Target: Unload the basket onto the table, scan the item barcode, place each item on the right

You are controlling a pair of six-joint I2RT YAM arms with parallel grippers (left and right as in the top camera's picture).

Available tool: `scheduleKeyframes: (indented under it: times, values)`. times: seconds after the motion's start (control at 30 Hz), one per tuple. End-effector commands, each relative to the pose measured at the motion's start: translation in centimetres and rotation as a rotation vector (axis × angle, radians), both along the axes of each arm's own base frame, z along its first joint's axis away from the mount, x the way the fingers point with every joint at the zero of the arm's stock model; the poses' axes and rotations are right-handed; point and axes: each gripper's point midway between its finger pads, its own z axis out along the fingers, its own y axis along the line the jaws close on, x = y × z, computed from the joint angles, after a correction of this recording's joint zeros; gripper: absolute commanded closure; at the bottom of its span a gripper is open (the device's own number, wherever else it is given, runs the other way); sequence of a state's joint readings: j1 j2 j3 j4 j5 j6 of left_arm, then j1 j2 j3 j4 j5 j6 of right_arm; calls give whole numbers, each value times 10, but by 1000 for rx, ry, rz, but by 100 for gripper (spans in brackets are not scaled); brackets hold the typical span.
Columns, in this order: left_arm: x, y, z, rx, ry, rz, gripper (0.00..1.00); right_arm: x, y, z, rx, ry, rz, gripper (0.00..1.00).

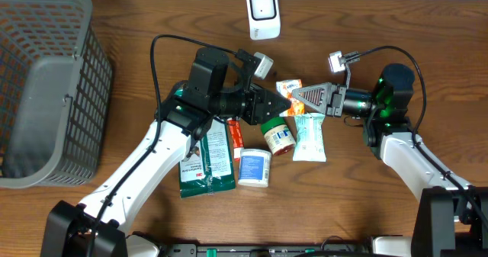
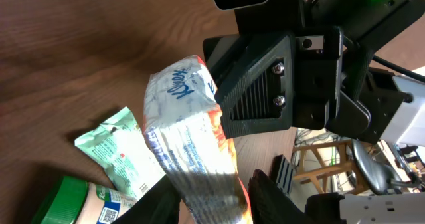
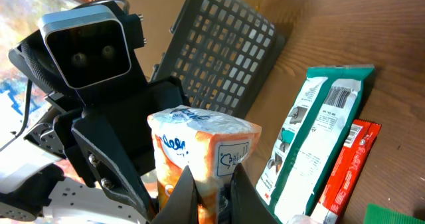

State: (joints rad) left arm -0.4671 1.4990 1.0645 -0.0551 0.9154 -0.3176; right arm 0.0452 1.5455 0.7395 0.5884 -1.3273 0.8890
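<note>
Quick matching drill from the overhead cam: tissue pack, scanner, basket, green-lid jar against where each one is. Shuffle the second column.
Things:
1. tissue pack
2. scanner
3. basket
4. green-lid jar

Places:
A. far left of the overhead view
B. top centre of the overhead view
C. pinched in the right gripper
D. lying beside the pale green packet

Pairs: 1-C, 2-B, 3-A, 4-D
</note>
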Motion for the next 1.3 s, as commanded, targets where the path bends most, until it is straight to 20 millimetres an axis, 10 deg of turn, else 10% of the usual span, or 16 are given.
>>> scheduleKeyframes:
  times: [0.0,0.33,0.6,1.27]
  values:
    - [-2,-3,1,-3,-11,-10,66,-10,10,3,9,1,59,99]
    - [17,6,-11,72,-35,109,75,-11,11,3,9,1,63,97]
    - [13,5,-10,53,5,93,89,-9,8,7,12,-23,59,62]
    - [-17,70,64,-339,360,-219,92,19,-55,18,17,-82,-116,34]
